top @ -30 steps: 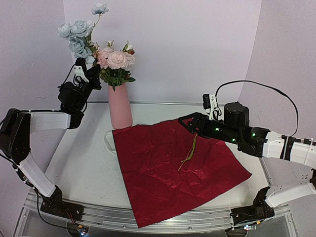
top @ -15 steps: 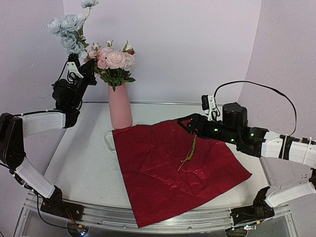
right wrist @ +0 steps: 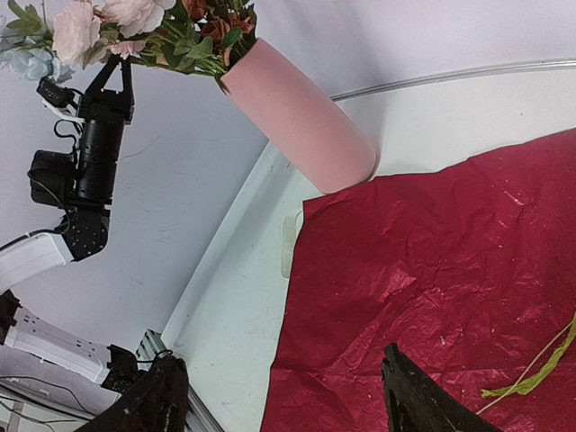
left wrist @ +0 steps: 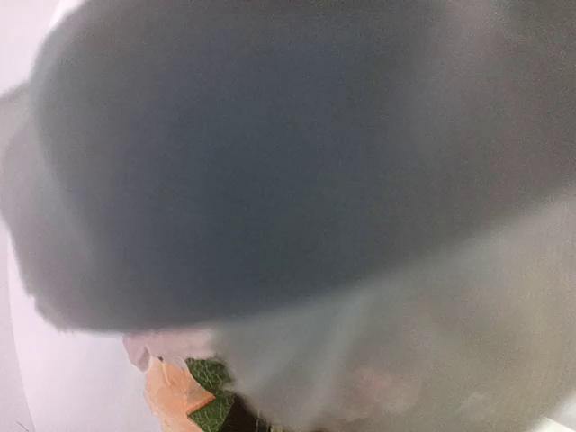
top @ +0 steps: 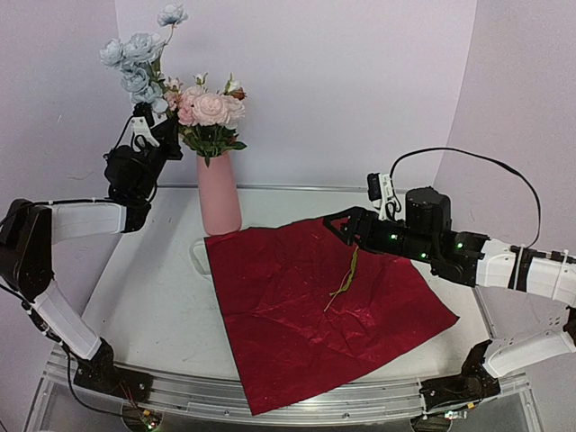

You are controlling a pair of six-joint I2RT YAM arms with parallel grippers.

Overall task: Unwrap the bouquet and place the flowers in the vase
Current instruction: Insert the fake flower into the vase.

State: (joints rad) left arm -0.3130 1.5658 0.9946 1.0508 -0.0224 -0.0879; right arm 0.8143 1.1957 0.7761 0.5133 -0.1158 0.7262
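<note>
The salmon-pink vase (top: 219, 193) stands at the back left with pink and white flowers (top: 211, 110) in it. My left gripper (top: 160, 124) is raised just left of those blooms, shut on the stem of a pale blue flower spray (top: 135, 61) that rises above it. The bouquet's dark red wrapping paper (top: 315, 306) lies spread flat on the table. My right gripper (top: 337, 225) hovers open over the paper's far edge, holding nothing. The right wrist view shows the vase (right wrist: 301, 121), the paper (right wrist: 432, 270) and the left gripper (right wrist: 112, 67). Blurred blooms fill the left wrist view.
A thin green stem scrap (top: 345, 279) lies on the paper; the right wrist view shows it as a green strand (right wrist: 531, 373). A cream ribbon (top: 196, 256) peeks out at the paper's left edge. The metal table rail (top: 270, 400) runs along the front.
The left gripper swung up and left with the blue flowers, then came back right and down beside the vase's blooms. The right arm has barely moved.
</note>
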